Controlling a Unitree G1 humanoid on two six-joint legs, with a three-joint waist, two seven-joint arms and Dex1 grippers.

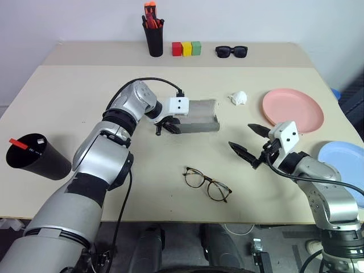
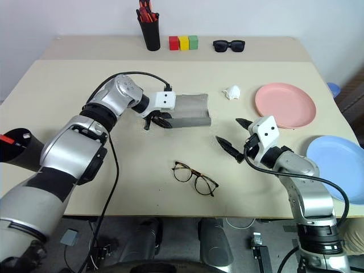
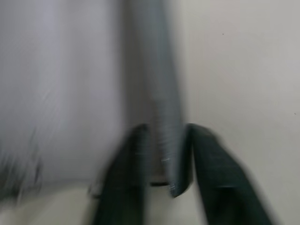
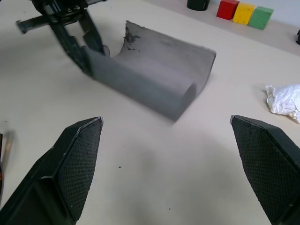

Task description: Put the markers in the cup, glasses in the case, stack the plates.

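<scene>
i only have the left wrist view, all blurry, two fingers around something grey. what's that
Observer: The left gripper is shut on one end of the grey case, near the middle of the table.
Operator: where are the glasses
Observer: The glasses lie on the table nearer the robot than the case, apart from it, untouched.
Operator: what's the right arm doing
Observer: The right gripper is open, holding nothing, and hovers to the right of the case.
Operator: plates stacked yet
Observer: No. The pink plate and the blue plate lie apart at the right side.
</scene>
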